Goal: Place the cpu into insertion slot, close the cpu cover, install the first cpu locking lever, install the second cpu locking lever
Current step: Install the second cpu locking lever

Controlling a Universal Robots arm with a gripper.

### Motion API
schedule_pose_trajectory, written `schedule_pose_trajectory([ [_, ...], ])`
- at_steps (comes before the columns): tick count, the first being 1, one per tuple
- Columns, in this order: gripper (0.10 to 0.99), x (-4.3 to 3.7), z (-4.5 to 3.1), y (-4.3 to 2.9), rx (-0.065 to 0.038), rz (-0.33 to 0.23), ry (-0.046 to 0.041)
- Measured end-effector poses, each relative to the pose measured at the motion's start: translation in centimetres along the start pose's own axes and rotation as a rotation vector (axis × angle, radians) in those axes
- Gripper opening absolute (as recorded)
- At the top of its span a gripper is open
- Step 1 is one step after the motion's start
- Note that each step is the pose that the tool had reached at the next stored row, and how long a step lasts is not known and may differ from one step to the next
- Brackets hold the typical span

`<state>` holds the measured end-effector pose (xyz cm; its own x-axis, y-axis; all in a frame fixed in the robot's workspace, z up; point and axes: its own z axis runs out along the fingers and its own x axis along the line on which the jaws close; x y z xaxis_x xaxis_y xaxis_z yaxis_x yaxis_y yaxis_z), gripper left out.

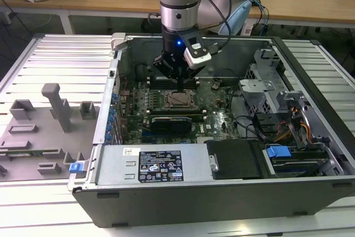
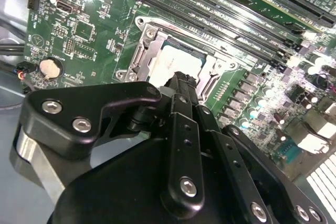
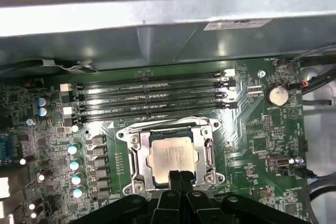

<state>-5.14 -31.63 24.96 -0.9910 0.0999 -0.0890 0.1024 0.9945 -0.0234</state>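
While the jaws of the gripper (image 3: 176, 178) sit pressed together, holding nothing, just over the near edge of the cpu (image 3: 172, 155), the chip already lies flat in the insertion slot (image 3: 135, 157). The cpu cover (image 3: 206, 152) looks down around it. Judged from this, a steady, straight push suits the lever work. One chip, one socket, four long memory slots (image 3: 152, 98) beyond.

A brushed, shiny metal top was seen on the cpu (image 3: 171, 156); matt black plastic on the gripper (image 3: 180, 176).
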Motion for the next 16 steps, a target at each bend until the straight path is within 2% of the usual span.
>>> schedule_pose_trajectory([
  [4,0.106,-0.07,-0.79,-0.02,0.002,0.0,-0.0001],
  [9,0.106,-0.07,-0.83,-0.04,0.002,0.0,-0.0001],
  [16,0.106,-0.19,-0.79,-1.18,0.001,0.0,-0.0001],
])
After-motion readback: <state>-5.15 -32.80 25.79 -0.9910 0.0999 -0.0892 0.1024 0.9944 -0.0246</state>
